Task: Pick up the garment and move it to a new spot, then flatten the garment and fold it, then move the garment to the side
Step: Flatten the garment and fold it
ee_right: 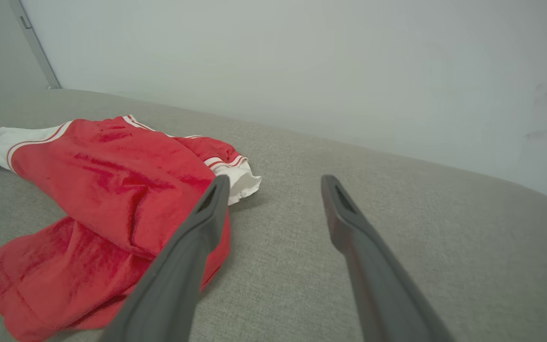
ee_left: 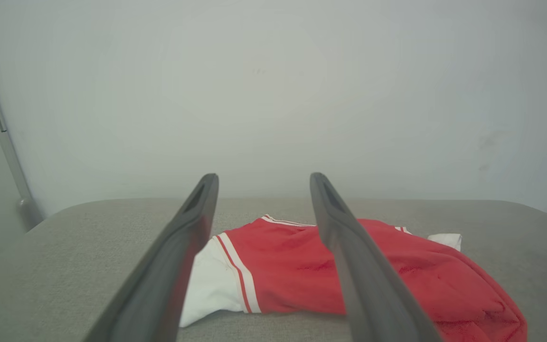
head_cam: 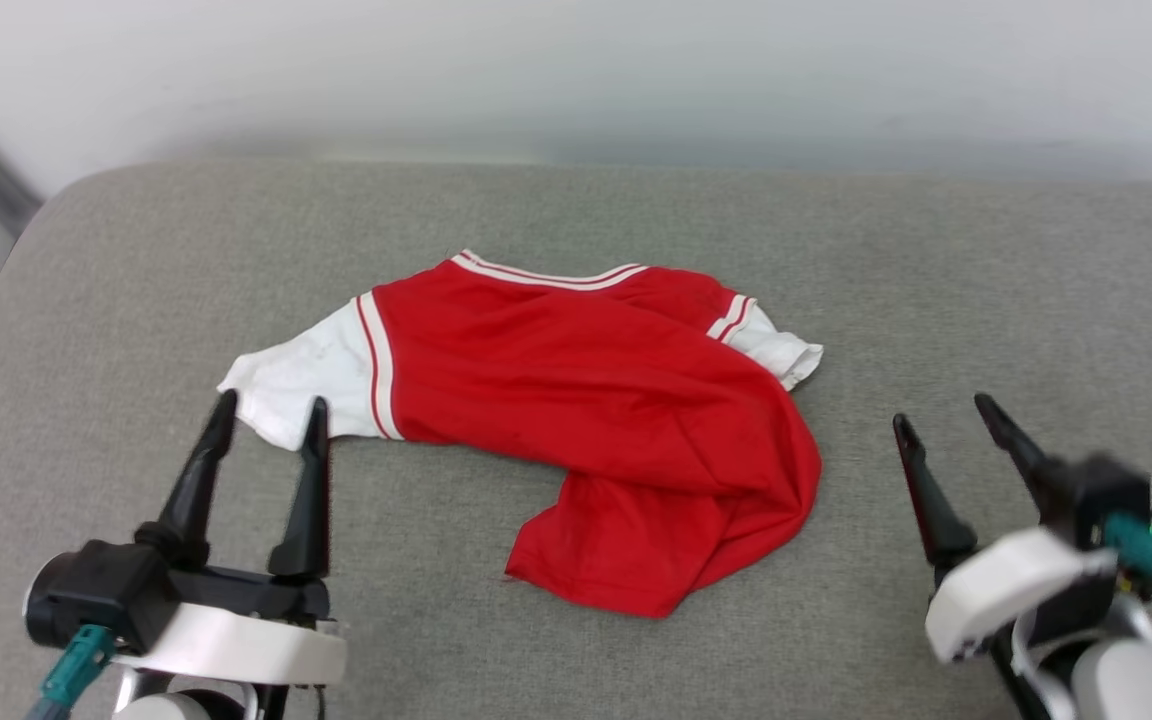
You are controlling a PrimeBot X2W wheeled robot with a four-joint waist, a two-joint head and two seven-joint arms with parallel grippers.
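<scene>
1. The left gripper (head_cam: 271, 405) has its two dark fingers spread wide apart. Nothing is between them.
2. The right gripper (head_cam: 943, 412) has its fingers wide apart too, and it holds nothing.
3. In the head view, the left gripper's tips sit by the edge of the white sleeve (head_cam: 301, 375). They do not touch it.
4. The right gripper is off to the right side of the garment (head_cam: 576, 380), apart from it, over bare grey cloth.
5. The garment is a red shirt with white sleeves and red and white stripes. It lies in the middle of the grey cushion (head_cam: 636, 210), between the two grippers.
6. The shirt is rumpled. Its bottom part is bunched and folded over on the right side.
7. A pale wall (head_cam: 576, 70) stands behind the cushion.
</scene>
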